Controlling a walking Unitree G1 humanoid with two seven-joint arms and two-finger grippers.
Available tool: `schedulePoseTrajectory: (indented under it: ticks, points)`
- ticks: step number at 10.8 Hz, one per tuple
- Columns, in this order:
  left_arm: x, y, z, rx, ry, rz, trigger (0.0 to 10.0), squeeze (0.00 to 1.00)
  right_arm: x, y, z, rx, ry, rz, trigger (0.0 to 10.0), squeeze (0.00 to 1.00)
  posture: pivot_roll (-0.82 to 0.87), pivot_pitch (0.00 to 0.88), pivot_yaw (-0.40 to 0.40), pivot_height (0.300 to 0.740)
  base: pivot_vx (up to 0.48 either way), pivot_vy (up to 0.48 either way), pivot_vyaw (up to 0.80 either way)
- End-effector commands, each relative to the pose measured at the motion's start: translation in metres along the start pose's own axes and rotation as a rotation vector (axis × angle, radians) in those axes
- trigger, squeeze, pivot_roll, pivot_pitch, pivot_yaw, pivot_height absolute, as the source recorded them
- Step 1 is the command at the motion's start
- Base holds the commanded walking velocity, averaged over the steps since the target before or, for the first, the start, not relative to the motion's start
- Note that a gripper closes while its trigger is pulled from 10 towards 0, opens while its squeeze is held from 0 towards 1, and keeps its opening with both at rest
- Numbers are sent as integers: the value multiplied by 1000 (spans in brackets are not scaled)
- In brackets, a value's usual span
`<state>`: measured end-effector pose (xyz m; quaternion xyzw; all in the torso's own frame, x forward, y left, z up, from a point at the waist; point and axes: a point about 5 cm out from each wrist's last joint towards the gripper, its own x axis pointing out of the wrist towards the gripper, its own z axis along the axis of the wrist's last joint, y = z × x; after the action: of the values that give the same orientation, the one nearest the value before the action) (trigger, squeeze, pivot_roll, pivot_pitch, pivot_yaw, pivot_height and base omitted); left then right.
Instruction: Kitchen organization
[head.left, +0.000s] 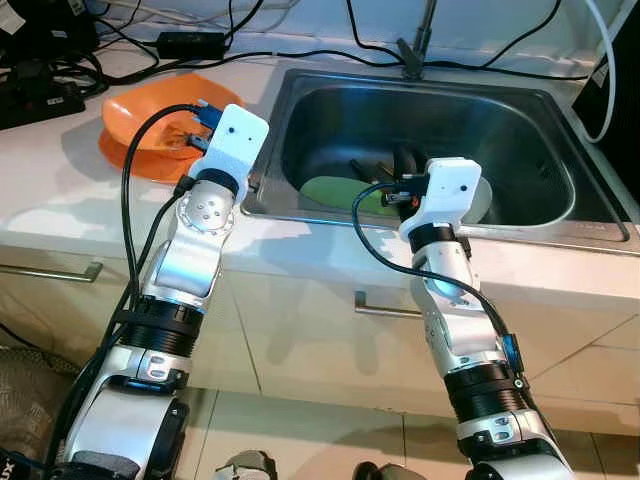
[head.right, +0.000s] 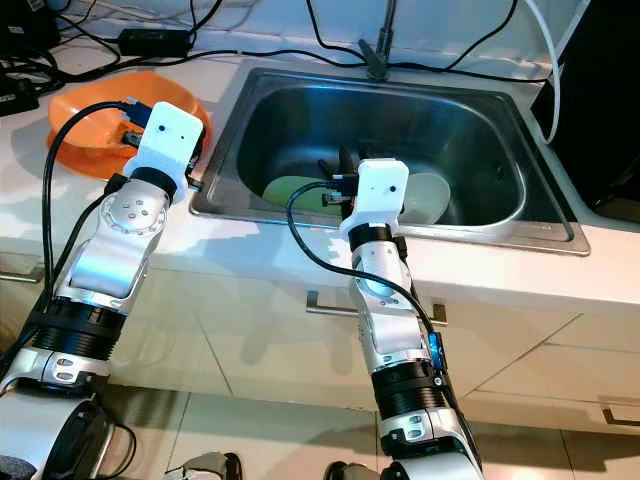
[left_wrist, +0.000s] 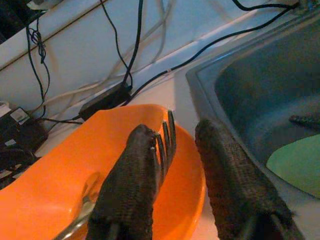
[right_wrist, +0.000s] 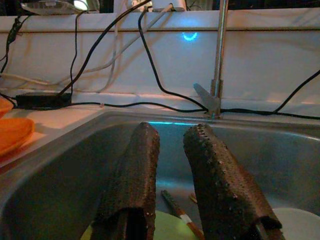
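Note:
An orange bowl (head.left: 140, 130) sits on the white counter to the left of the steel sink (head.left: 500, 140). My left gripper (left_wrist: 177, 132) hovers over the bowl's rim, open. A metal fork (left_wrist: 170, 125) lies in the bowl just beside one finger, its tines pointing up. My right gripper (right_wrist: 172, 132) hangs open over the sink basin with nothing between its fingers. Below it lie a green plate (head.left: 330, 192), a white plate (head.left: 482, 198) and chopsticks (right_wrist: 177, 212).
A faucet (right_wrist: 217, 50) stands at the sink's back edge. Black cables and a power adapter (head.left: 190, 42) run along the counter's back by the wall. Cabinet drawers with metal handles (head.left: 50, 270) are below the counter front.

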<state>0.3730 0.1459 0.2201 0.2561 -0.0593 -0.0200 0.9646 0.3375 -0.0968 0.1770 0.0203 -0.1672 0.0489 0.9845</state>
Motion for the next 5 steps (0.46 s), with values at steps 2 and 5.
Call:
schedulePoseTrajectory:
  ticks: [2,5]
  points:
    - [2,4,10,11,-31,11,0,0,0,-3,-1,-5,12,-12,10000,0,82,89,-39,740,0,0,0]
    - [2,8,13,16,-46,26,0,0,0,-3,-1,-5,13,-13,10000,0,83,88,-40,740,0,0,0]
